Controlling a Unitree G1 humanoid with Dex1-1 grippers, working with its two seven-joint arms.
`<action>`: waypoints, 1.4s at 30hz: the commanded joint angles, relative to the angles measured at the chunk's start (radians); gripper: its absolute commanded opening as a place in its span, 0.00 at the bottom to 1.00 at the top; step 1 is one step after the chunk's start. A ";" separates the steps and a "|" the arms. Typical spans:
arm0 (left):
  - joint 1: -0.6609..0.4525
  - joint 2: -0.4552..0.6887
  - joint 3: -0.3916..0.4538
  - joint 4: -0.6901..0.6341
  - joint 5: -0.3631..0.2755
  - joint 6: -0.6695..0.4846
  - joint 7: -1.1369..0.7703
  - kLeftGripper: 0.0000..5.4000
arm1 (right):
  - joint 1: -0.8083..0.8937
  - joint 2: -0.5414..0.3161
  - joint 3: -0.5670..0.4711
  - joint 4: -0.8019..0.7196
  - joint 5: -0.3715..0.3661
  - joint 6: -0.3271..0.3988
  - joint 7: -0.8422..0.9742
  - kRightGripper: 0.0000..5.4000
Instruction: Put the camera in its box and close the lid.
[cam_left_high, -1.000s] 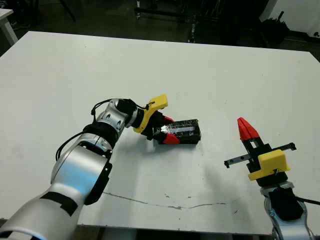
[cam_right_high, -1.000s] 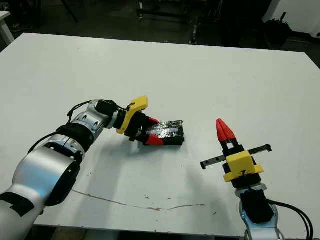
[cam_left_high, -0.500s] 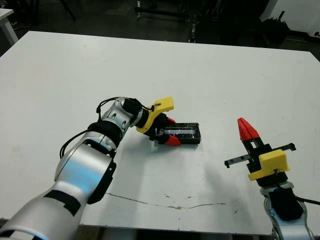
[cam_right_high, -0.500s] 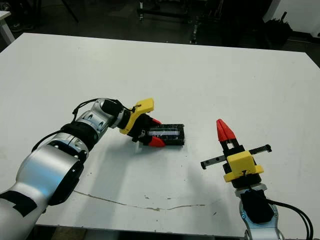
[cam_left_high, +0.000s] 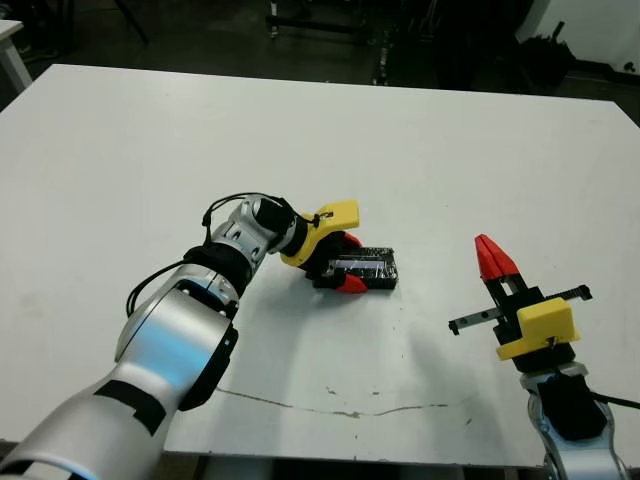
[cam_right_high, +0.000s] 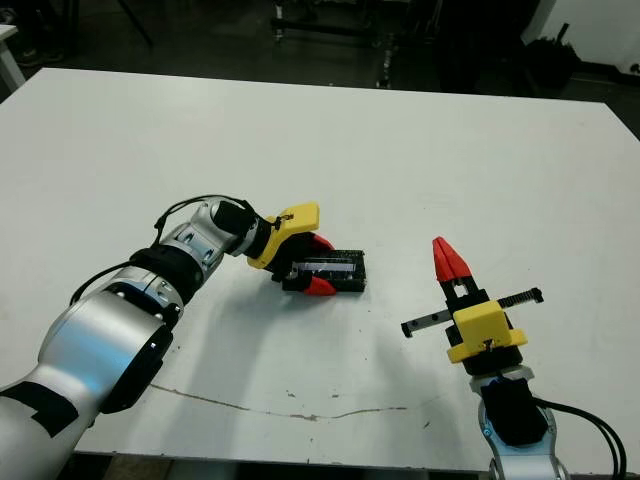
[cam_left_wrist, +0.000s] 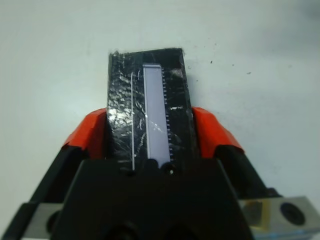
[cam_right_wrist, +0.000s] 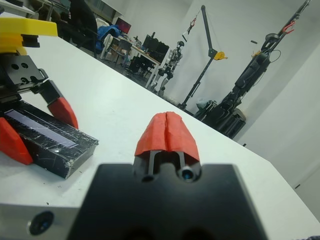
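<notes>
the lid (cam_left_high: 362, 265) lay on the box (cam_left_high: 370, 281) near the table's (cam_left_high: 150, 140) middle, between the left gripper's (cam_left_high: 345, 262) fingers. the right gripper (cam_left_high: 488, 255) hung well apart to its right.

We extend our left arm (cam_left_high: 190, 330) forward and inward across the table, forearm low, wrist bent toward the centre. Our left gripper (cam_left_high: 347, 262) lies close to the surface with its yellow housing uppermost; its two red fingertips (cam_left_wrist: 216, 132) are spread and opening wider along the two long sides of the lidded box (cam_left_wrist: 148, 120), which sits between them. Our right arm (cam_left_high: 570, 435) rises from the near table edge, wrist roughly vertical. Our right gripper (cam_left_high: 492, 255) points away from us, clear of the surface, with both red fingertips (cam_right_wrist: 166, 132) pressed together into a single wedge.
</notes>
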 joint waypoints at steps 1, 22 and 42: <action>0.067 0.000 -0.023 0.017 0.032 -0.013 0.001 0.87 | -0.002 -0.016 -0.010 0.008 -0.001 -0.007 0.006 0.00; 0.234 0.370 0.276 -0.240 -0.312 0.076 -0.295 1.00 | -0.019 -0.010 -0.003 0.055 -0.008 -0.025 -0.001 0.00; 0.764 0.243 0.585 -1.278 -0.632 0.480 0.495 0.90 | -0.029 0.023 0.014 0.081 -0.034 -0.048 -0.033 0.00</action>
